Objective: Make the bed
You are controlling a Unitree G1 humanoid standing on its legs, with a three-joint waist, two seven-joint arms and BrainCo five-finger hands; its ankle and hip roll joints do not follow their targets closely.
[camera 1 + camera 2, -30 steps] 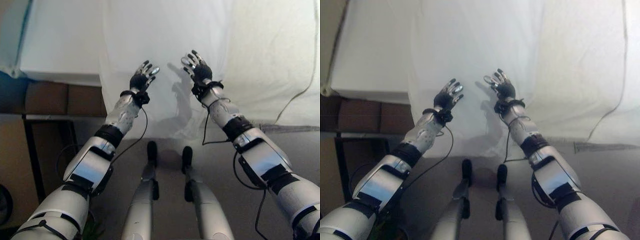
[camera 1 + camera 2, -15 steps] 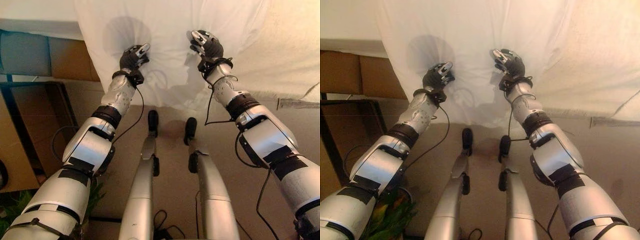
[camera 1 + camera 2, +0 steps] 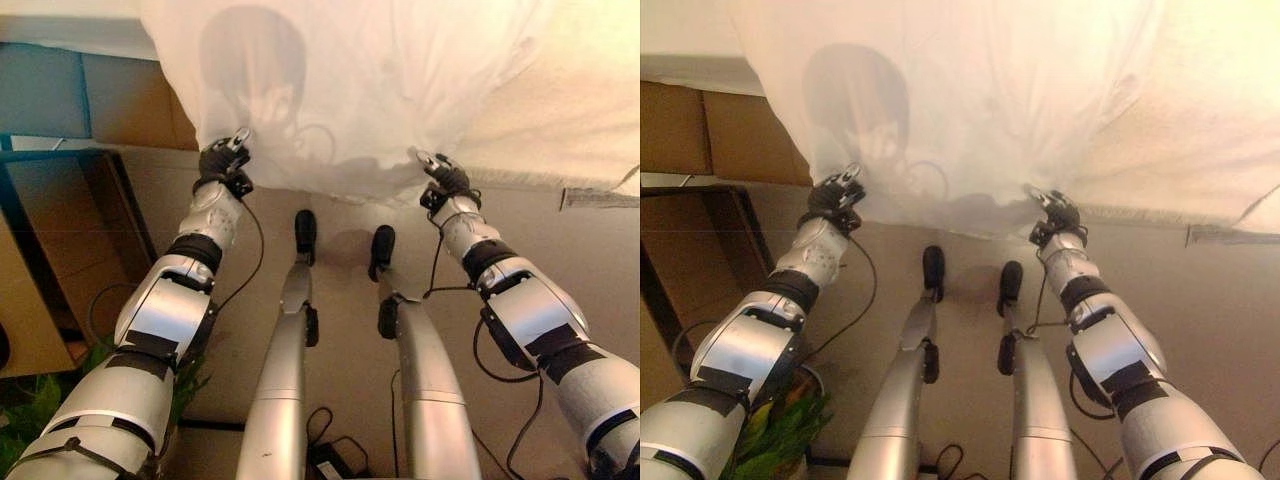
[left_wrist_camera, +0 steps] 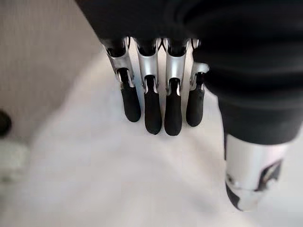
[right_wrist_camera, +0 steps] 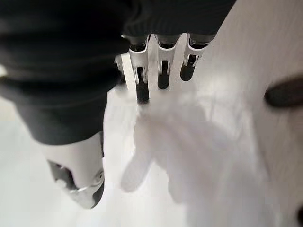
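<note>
Sheet (image 3: 400,90): plain white, no pattern, warmer cream tint toward right side. Mattress edge (image 3: 60,30): white. Bed base panel (image 3: 125,100): brown, with grey-blue section (image 3: 40,95) beside it. Floor (image 3: 330,400): plain beige-tan. Frame (image 3: 30,240) at left: black. Plant leaves (image 3: 790,425): green, with yellowish patch. Left hand (image 3: 224,160), right hand (image 3: 445,178): dark cover, silver fingers, dark tips.

The left robot hand (image 4: 156,101) is held with bent fingers (image 4: 153,111) at the edge of the white sheet (image 4: 118,179)
</note>
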